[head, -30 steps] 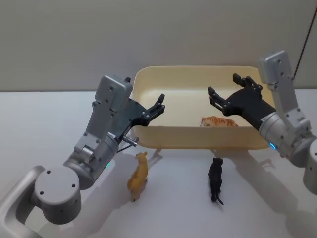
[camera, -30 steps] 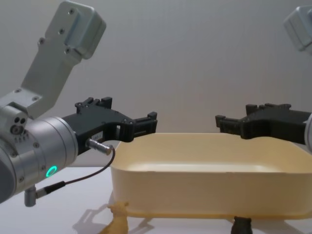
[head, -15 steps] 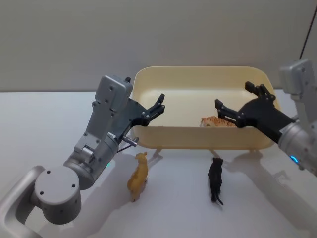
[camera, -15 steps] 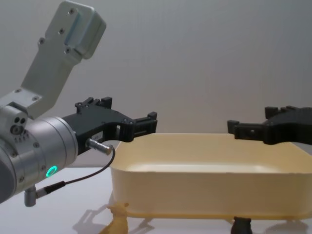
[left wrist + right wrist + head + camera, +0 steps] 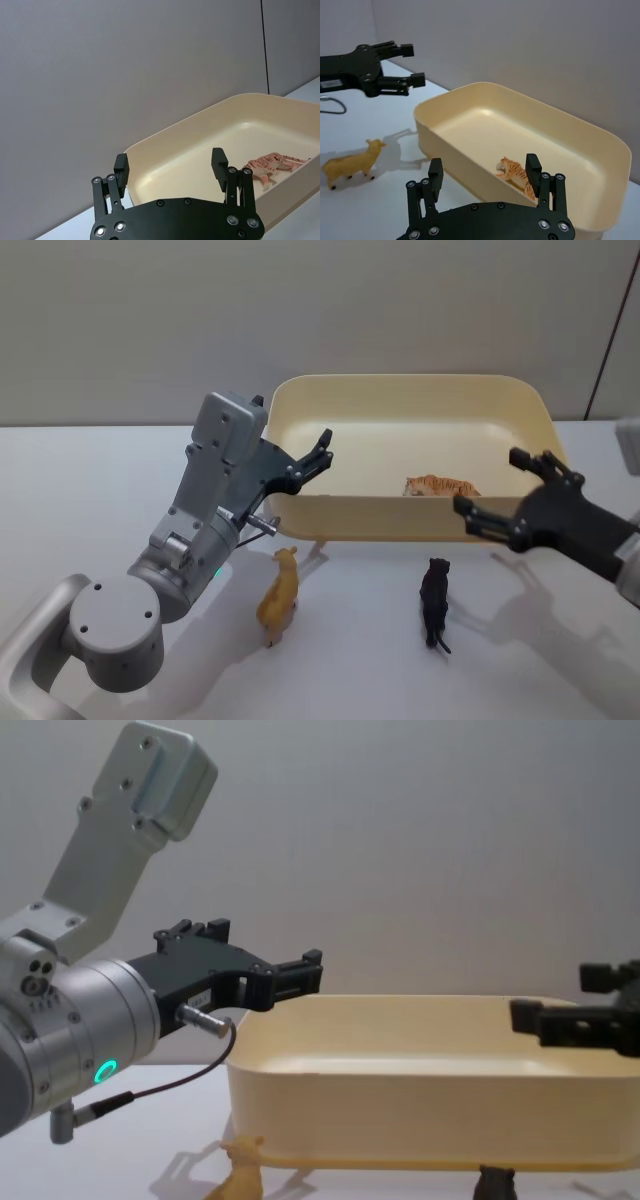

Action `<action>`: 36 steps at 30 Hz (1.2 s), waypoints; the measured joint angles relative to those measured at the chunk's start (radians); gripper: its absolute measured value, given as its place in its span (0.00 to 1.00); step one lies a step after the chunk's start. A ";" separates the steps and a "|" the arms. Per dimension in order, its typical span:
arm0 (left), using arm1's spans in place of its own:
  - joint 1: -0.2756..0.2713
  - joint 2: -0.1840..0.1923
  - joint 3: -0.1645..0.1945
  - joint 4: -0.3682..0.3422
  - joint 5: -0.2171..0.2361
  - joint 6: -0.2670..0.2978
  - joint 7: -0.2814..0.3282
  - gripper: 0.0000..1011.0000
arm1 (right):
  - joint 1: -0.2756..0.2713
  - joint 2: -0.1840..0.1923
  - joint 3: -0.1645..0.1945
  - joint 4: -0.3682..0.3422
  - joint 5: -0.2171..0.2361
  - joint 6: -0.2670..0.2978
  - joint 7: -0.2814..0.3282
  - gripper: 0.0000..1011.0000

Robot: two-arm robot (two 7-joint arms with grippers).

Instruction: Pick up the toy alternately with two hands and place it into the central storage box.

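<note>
The small orange striped tiger toy (image 5: 441, 485) lies on its side inside the large pale cream-yellow rectangular plastic tub (image 5: 400, 386), toward the near right of its floor. The tub sits at the far centre of the table. Two more toys stand outside it, on the surface just near of its near wall: a tan plastic animal figure (image 5: 279, 595) toward the left and a black plastic cat figure (image 5: 435, 602) toward the right, well apart from each other.

My left gripper (image 5: 322, 452), black plastic on a silver-grey cylindrical arm with a green ring light (image 5: 105, 1071), hovers over the tub's near-left corner, above the rim. Its jaws are spread apart and hold nothing.

My right gripper (image 5: 489, 481), also black, hangs at the tub's near-right corner, about level with the rim from the chest view. Its jaws are likewise apart and empty.

The tabletop (image 5: 90, 470) is smooth and pale grey-white, and shows soft shadows of the toys and of my arms. Behind it rises a plain grey wall (image 5: 300, 310), with a thin dark vertical line (image 5: 612, 330) at the far right.
</note>
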 joint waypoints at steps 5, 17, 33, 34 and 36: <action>0.000 0.000 0.000 0.000 0.000 0.000 0.000 0.99 | -0.041 0.044 0.013 -0.032 0.024 -0.002 0.022 0.99; 0.000 0.000 0.000 0.000 0.000 0.000 0.000 0.99 | -0.157 0.162 0.038 -0.079 0.039 -0.036 0.091 0.99; 0.000 0.000 0.000 0.000 0.000 0.000 0.000 0.99 | -0.170 0.140 -0.001 -0.071 -0.013 -0.020 0.133 0.99; 0.000 0.000 0.000 0.000 0.000 0.000 0.000 0.99 | -0.168 0.131 -0.008 -0.068 -0.019 -0.012 0.128 0.99; 0.000 0.000 0.000 0.000 0.000 0.000 0.000 0.99 | -0.167 0.123 -0.013 -0.067 -0.025 -0.004 0.122 0.99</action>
